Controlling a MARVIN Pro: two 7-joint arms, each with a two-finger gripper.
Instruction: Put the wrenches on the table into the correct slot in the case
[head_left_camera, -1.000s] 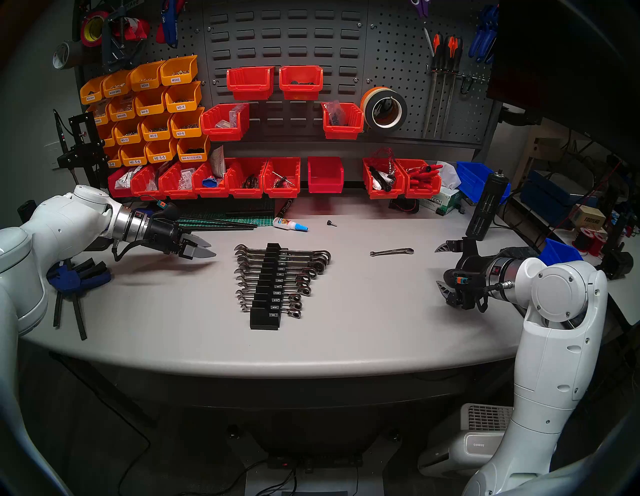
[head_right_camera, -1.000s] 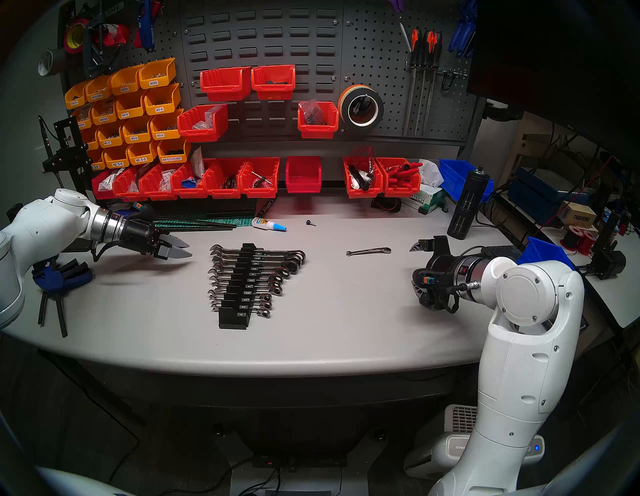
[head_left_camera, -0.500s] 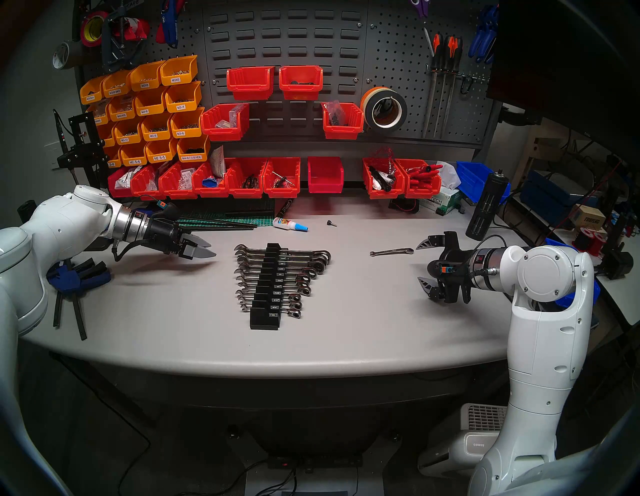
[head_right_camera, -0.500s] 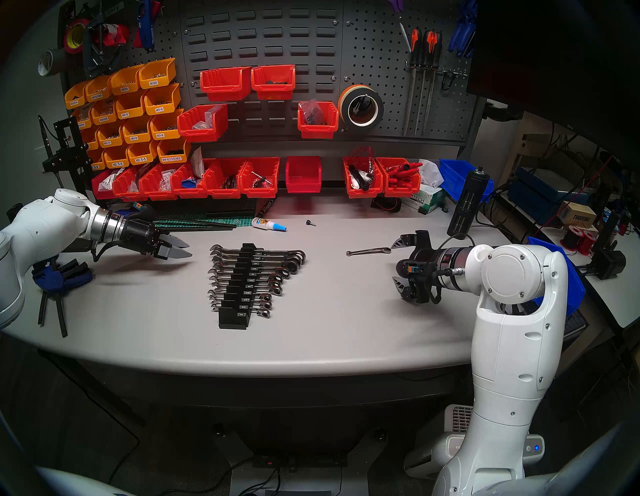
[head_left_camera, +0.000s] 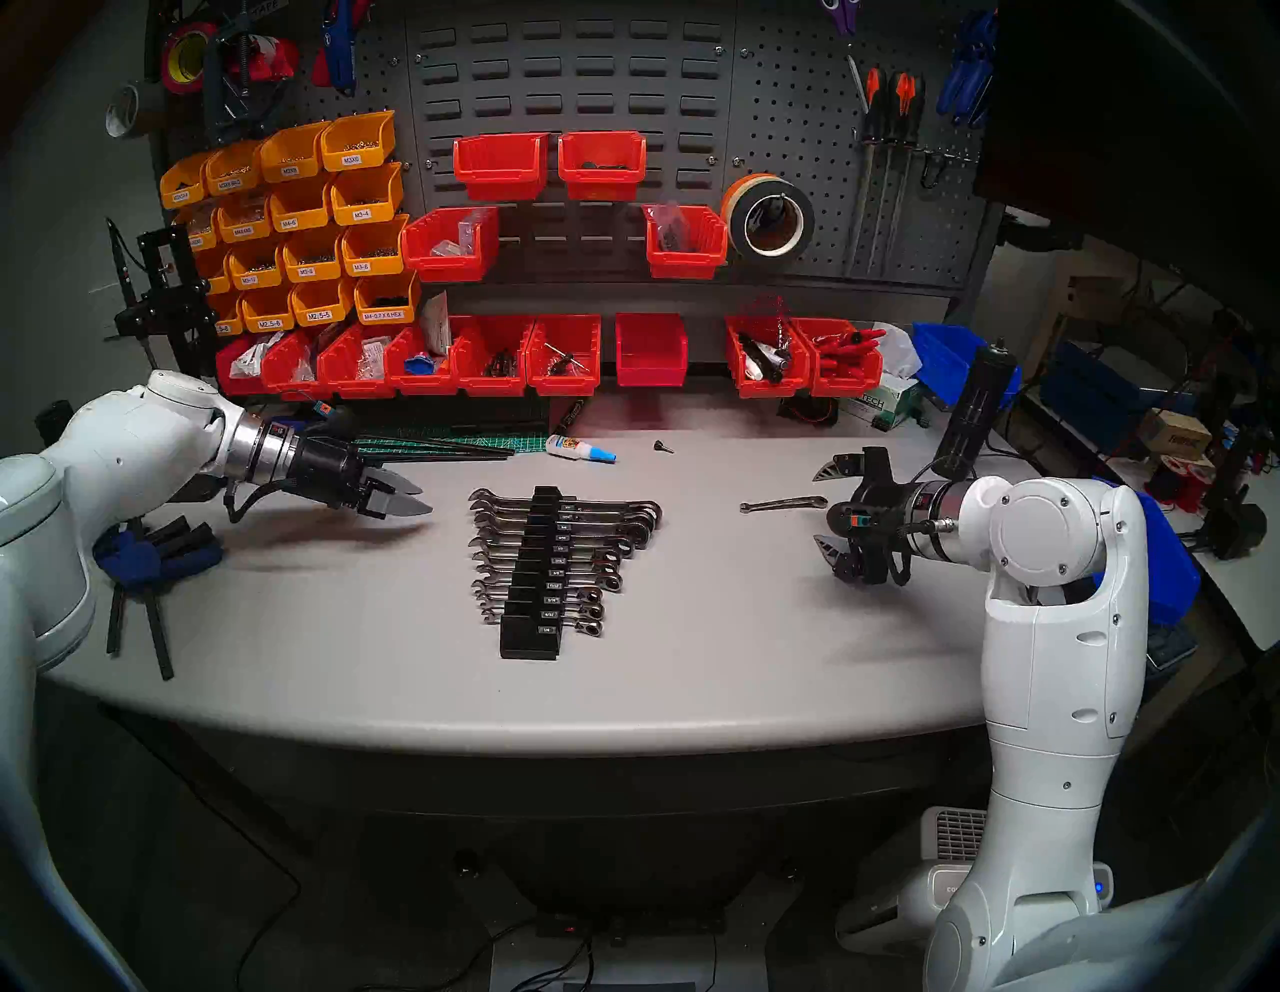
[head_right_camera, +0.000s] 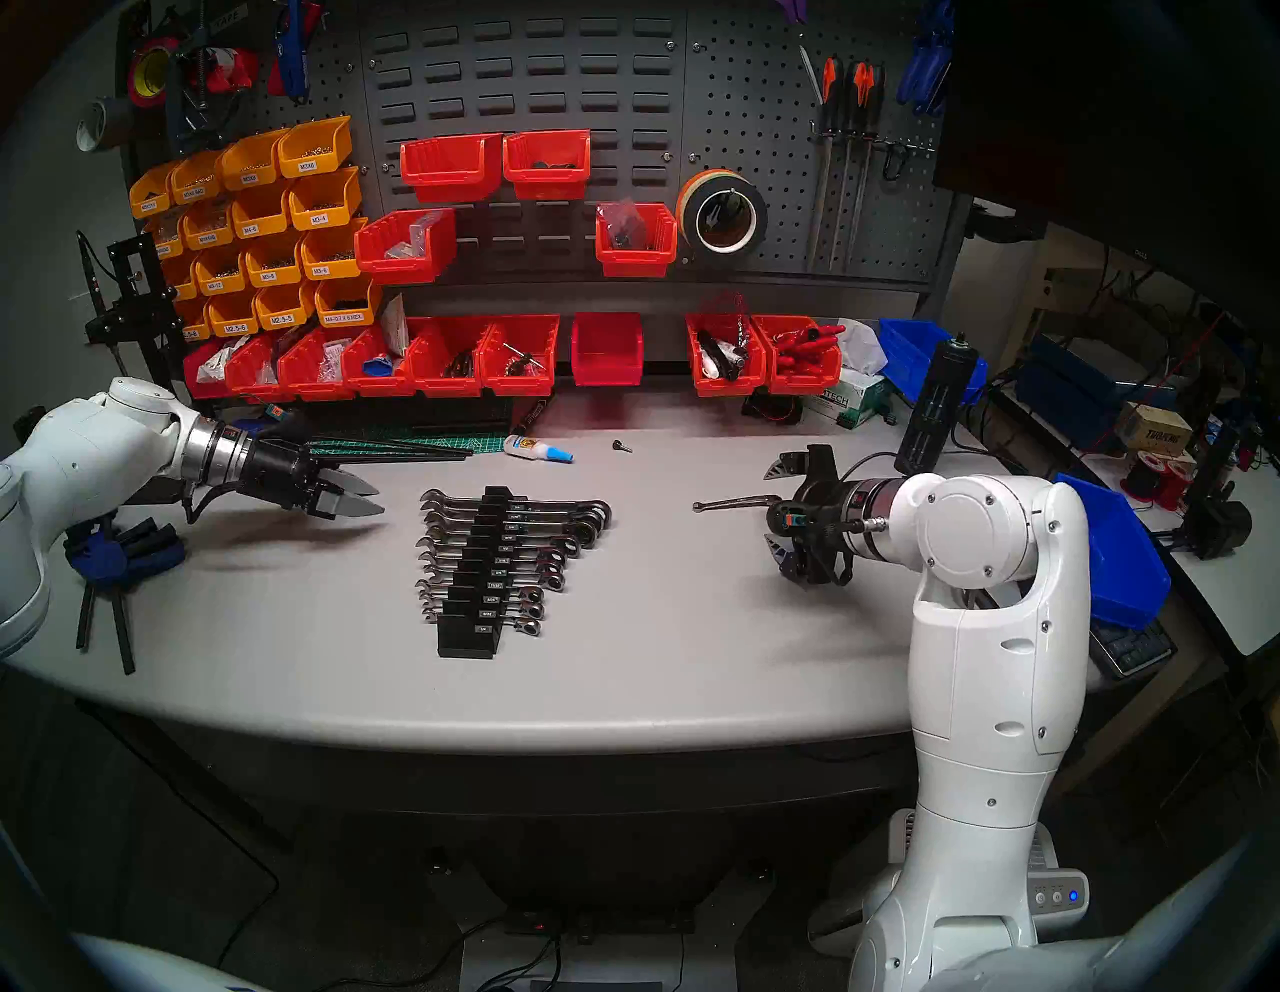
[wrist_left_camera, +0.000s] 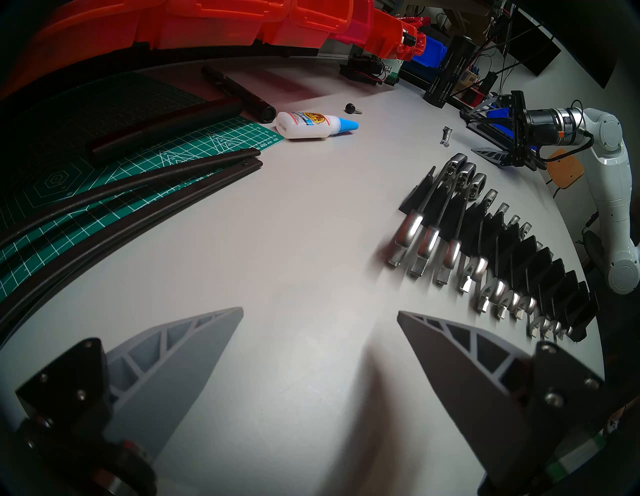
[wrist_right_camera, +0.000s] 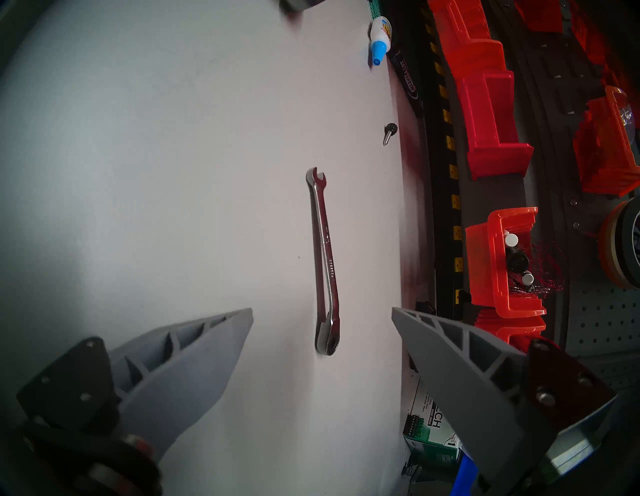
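A slim silver wrench (head_left_camera: 783, 504) lies flat on the pale grey table (head_left_camera: 346, 623), right of centre. In the right wrist view the wrench (wrist_right_camera: 325, 259) lies between and ahead of my open fingers. My right gripper (head_left_camera: 821, 509) is open and empty, just right of the wrench's ring end, above the table. The black case (head_left_camera: 537, 582) stands at the table's middle, holding several chrome ratchet wrenches. My left gripper (head_left_camera: 419, 499) is open and empty, left of the case. The case also shows in the left wrist view (wrist_left_camera: 519, 263).
A glue bottle (head_left_camera: 578, 449) and a small black screw (head_left_camera: 663, 447) lie behind the case. A green cutting mat (head_left_camera: 471, 440) sits at the back left. Red bins (head_left_camera: 561, 357) line the back. A blue clamp (head_left_camera: 152, 554) lies far left; a black cylinder (head_left_camera: 973, 409) stands back right.
My right arm has swung left and slightly back toward the wrench, gripper still open. The left arm and the wrench have not moved.
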